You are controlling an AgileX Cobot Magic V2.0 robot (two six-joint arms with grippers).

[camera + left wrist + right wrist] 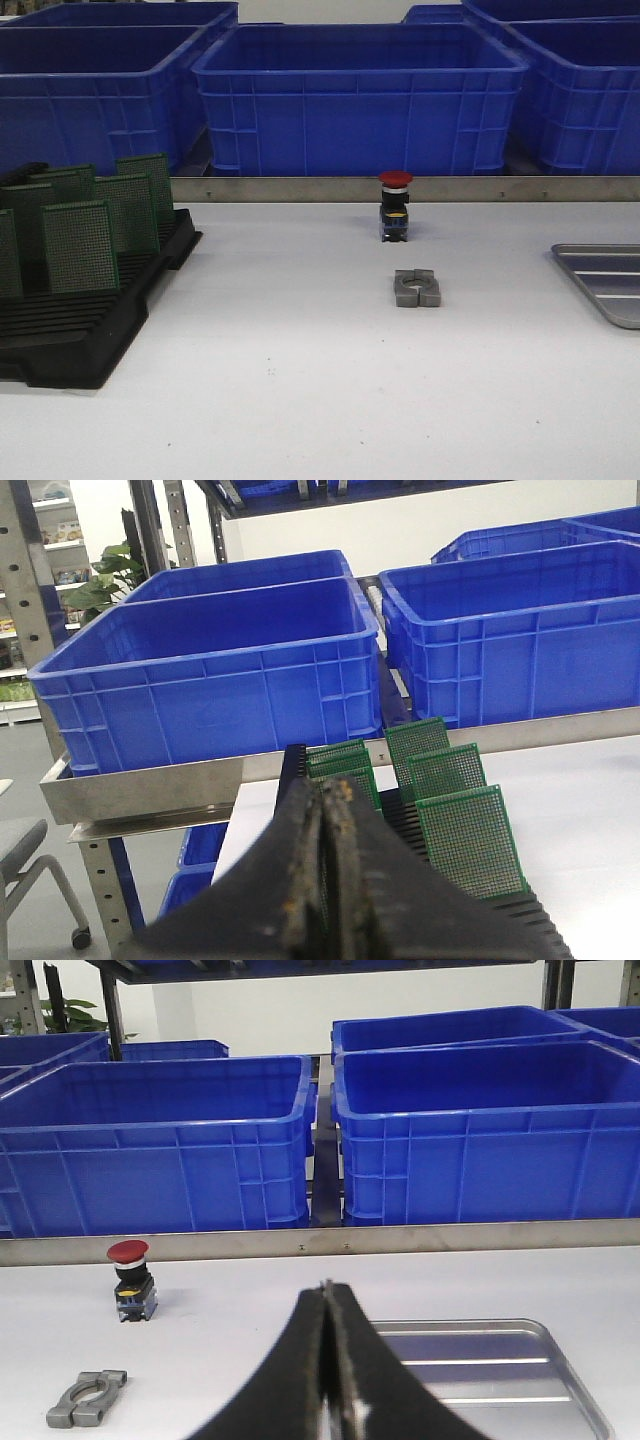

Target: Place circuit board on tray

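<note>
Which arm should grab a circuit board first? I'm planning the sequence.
Probably the left. Its shut claw looks straight at the circuit boards standing in the black rack on the table's left. The right claw, also shut, faces the empty tray, suiting placement.

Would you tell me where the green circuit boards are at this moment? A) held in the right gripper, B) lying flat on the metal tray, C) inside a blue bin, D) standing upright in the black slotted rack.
D: the circuit boards stand upright in the black rack, while the tray holds none.
</note>
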